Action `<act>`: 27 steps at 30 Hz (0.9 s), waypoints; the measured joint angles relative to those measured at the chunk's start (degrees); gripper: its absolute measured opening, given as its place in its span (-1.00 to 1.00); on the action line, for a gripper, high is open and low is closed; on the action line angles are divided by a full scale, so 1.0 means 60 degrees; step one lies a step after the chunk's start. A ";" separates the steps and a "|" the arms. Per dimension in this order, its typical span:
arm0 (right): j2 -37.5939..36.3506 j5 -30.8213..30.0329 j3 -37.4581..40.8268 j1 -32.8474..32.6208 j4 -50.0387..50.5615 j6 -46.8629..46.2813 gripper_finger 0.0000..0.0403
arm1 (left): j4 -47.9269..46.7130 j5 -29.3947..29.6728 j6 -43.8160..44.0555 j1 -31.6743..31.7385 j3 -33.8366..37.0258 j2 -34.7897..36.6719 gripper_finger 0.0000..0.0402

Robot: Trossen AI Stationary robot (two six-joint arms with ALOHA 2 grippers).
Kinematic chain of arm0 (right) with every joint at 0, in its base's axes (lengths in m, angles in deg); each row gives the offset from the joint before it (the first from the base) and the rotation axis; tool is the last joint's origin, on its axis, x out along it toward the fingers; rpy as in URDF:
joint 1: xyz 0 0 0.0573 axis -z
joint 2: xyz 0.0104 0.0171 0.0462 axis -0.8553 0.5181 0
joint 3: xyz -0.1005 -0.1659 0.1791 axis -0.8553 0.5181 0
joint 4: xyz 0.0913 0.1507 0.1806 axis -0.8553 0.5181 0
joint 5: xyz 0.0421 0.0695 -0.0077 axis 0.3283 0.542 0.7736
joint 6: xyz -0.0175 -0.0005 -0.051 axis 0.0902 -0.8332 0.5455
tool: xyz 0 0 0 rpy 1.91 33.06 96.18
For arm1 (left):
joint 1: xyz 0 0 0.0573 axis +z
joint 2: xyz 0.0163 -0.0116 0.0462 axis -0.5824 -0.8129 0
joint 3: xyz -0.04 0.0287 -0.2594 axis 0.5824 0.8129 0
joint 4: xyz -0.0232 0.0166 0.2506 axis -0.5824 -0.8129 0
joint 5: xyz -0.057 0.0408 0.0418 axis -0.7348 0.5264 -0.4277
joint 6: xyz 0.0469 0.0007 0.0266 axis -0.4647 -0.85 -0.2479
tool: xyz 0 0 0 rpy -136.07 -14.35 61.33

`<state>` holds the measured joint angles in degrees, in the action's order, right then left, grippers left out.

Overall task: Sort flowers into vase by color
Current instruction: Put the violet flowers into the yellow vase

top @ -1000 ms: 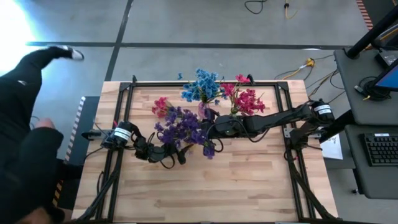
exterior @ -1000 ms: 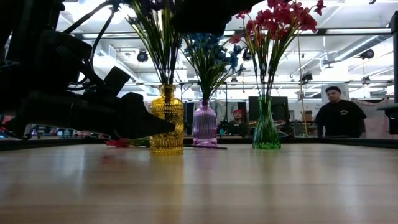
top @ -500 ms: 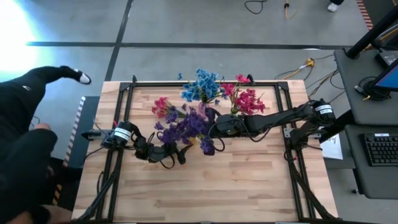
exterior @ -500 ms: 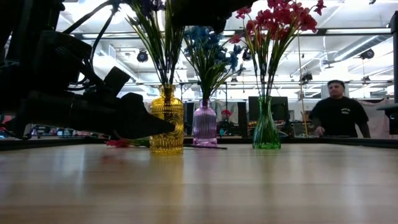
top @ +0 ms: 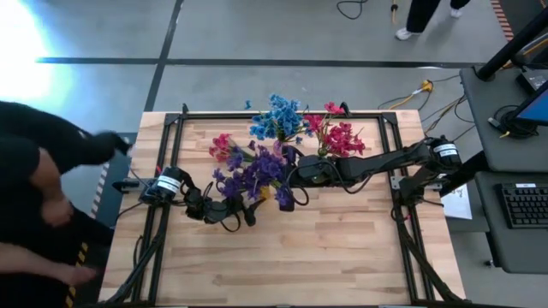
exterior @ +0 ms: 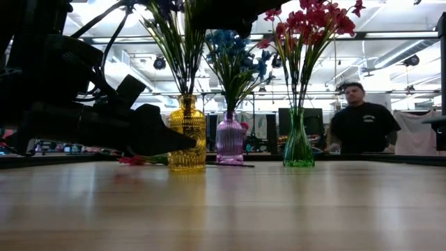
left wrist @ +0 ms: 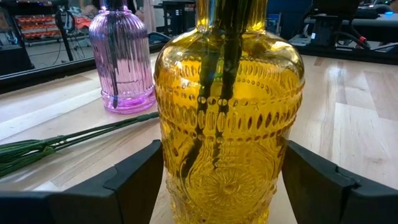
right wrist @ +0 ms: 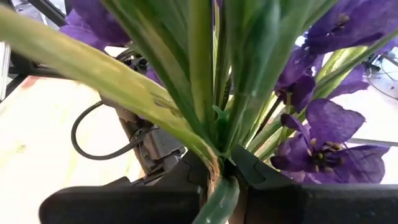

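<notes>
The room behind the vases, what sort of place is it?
Probably a robotics lab or workshop: exposed ceiling lights, desks with a keyboard and loose cables beside the wooden table, and a person standing behind.

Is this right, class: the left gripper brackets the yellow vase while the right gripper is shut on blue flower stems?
Not quite. The right gripper is shut on purple flowers, as the right wrist view shows. The left gripper does bracket the yellow vase.

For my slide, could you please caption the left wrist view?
Left tool open around the yellow vase of stems; purple vase behind.
</notes>
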<state>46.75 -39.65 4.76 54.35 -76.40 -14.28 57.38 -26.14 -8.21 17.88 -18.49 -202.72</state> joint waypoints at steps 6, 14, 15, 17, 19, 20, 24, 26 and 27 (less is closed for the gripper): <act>0.0263 -0.0004 -0.0026 0.0041 -0.0039 0.0001 -0.93 | -0.0002 -0.0018 0.0000 0.0000 -0.0004 -0.0004 0.37; 0.0816 -0.0011 -0.0060 0.0124 -0.0056 -0.0087 -0.93 | -0.0004 -0.0068 0.0000 0.0000 -0.0011 -0.0007 0.37; 0.0851 -0.0012 -0.0069 0.0124 -0.0082 -0.0087 -0.93 | -0.0004 -0.0078 0.0000 0.0000 -0.0011 -0.0007 0.37; 0.0887 -0.0014 -0.0069 0.0125 -0.0074 -0.0090 -0.94 | -0.0010 -0.0084 0.0000 0.0000 -0.0015 -0.0007 0.37; 0.0980 -0.0018 -0.0069 0.0127 -0.0127 -0.0087 -0.94 | -0.0025 -0.0084 0.0000 0.0000 -0.0018 -0.0007 0.37; 0.0994 -0.0018 -0.0069 0.0138 -0.0121 -0.0087 -0.94 | -0.0029 -0.0084 0.0000 0.0000 -0.0018 -0.0007 0.37; 0.1109 -0.0018 -0.0069 0.0151 -0.0199 -0.0089 -0.94 | -0.0033 -0.0084 0.0000 0.0000 -0.0018 -0.0007 0.37; 0.1129 -0.0022 -0.0069 0.0157 -0.0180 -0.0086 -0.94 | -0.0036 -0.0085 0.0000 0.0000 -0.0018 -0.0007 0.37; 0.1129 -0.0021 -0.0069 0.0157 -0.0162 -0.0086 -0.94 | -0.0036 -0.0088 0.0000 0.0000 -0.0018 -0.0007 0.37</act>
<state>53.53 -39.77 4.34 55.29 -77.37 -14.79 57.16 -26.67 -8.21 17.88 -18.60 -202.76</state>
